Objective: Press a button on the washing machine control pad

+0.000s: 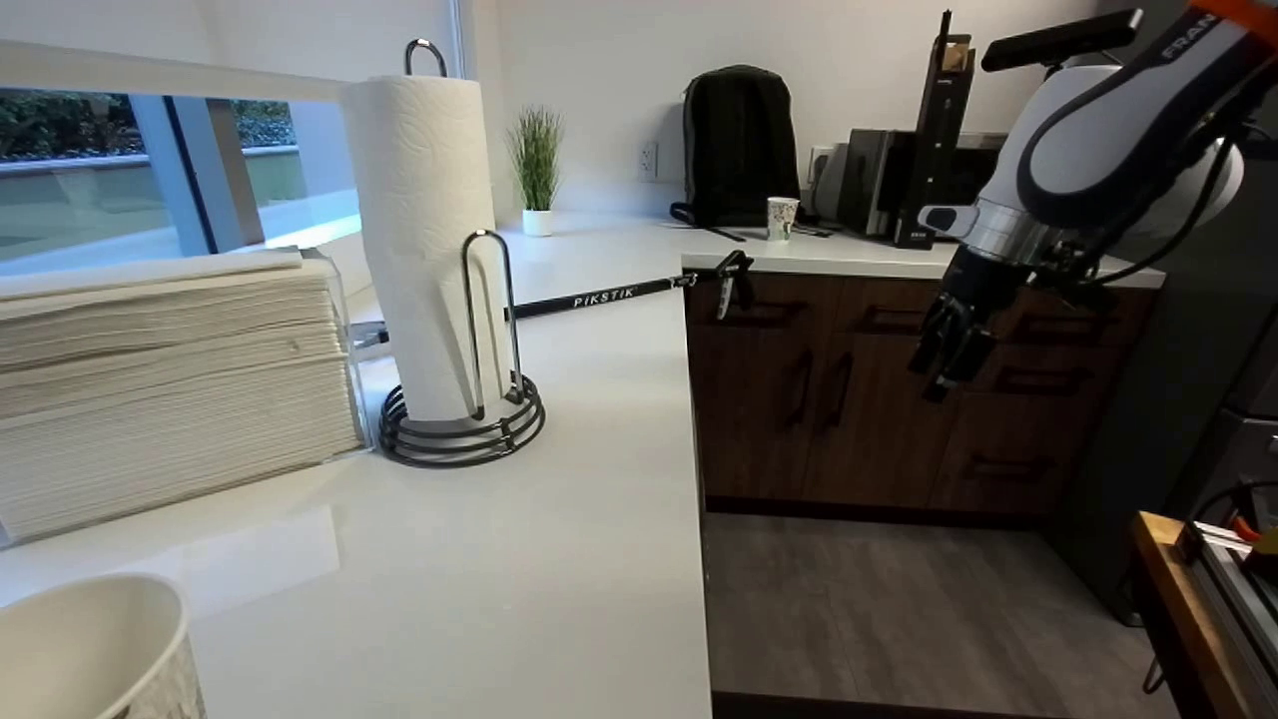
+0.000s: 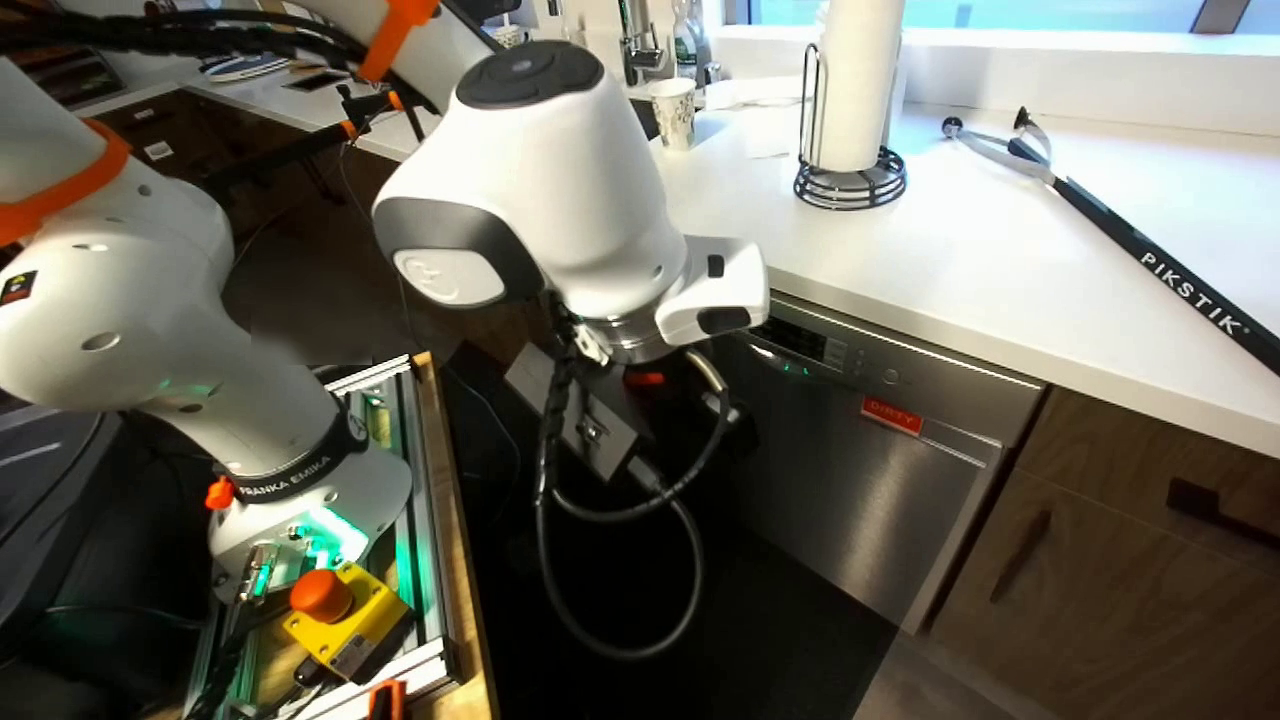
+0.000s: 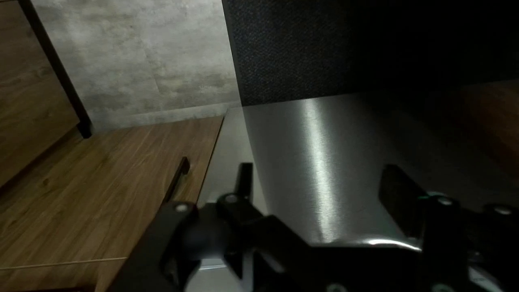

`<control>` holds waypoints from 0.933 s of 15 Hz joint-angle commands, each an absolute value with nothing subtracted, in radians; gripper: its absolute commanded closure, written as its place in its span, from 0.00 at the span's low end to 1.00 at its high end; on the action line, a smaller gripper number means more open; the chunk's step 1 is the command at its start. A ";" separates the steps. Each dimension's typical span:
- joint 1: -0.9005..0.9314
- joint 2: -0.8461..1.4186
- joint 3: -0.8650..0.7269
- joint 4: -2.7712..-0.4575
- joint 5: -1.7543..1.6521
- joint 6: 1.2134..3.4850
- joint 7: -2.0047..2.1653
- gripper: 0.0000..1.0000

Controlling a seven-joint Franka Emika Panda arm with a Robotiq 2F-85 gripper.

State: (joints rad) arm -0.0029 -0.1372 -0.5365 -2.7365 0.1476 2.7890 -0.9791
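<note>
The washing machine (image 2: 850, 480) is a brushed-steel appliance under the white counter, seen in an exterior view. Its control pad (image 2: 830, 348) is a dark strip with small buttons and green lights along the top of its front; the arm partly covers its left end. In the wrist view the steel door (image 3: 284, 142) fills the middle, and the control pad is out of sight. My gripper (image 3: 318, 166) is open and empty, its two fingers wide apart in front of the door. The gripper also shows in an exterior view (image 1: 934, 374), pointing down in the air.
The white counter (image 2: 1000, 260) overhangs the machine; a paper towel roll (image 1: 424, 250) and a black Pikstik grabber (image 2: 1130, 240) are on it. Wooden cabinets (image 2: 1120, 540) adjoin the machine. A red "DIRTY" label (image 2: 891, 414) is on the door. A cable loop (image 2: 620, 655) hangs from the arm.
</note>
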 commanded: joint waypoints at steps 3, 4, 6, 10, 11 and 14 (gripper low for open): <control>0.143 0.036 -0.625 -2.579 0.582 2.798 -1.299 0.67; 0.144 0.075 -0.616 -2.537 0.663 2.790 -1.344 0.73; 0.125 0.014 -0.605 -2.584 0.613 2.805 -1.297 0.64; 0.133 0.106 -0.596 -2.509 0.696 2.804 -1.333 0.82; 0.133 0.112 -0.596 -2.507 0.697 2.804 -1.333 0.82; 0.125 0.109 -0.574 -2.499 0.756 2.794 -1.391 1.00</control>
